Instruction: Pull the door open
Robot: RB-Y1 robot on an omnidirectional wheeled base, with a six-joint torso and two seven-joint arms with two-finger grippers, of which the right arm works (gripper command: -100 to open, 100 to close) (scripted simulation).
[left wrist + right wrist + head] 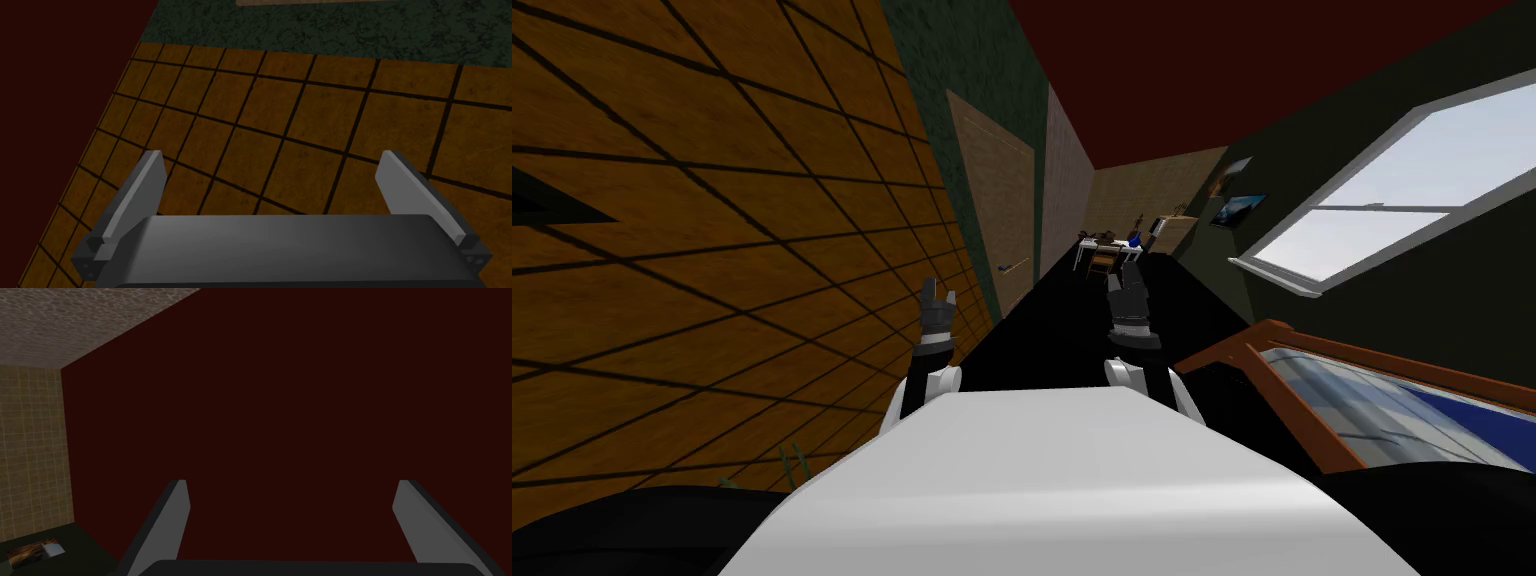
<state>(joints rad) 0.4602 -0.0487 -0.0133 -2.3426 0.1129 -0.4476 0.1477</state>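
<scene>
Two pincers held spread and empty, left gripper [939,292], right gripper [1124,276], wooden door [999,200] seen shut, well ahead.

A pale door [999,215] is standing far ahead, its handle [1009,268] showing too small to make out its shape. Things [1112,238] lying on the distant white surface [1084,243] are showing too small to name. The bed [1232,343] and the window [1392,200] are running off the picture's edge.
</scene>
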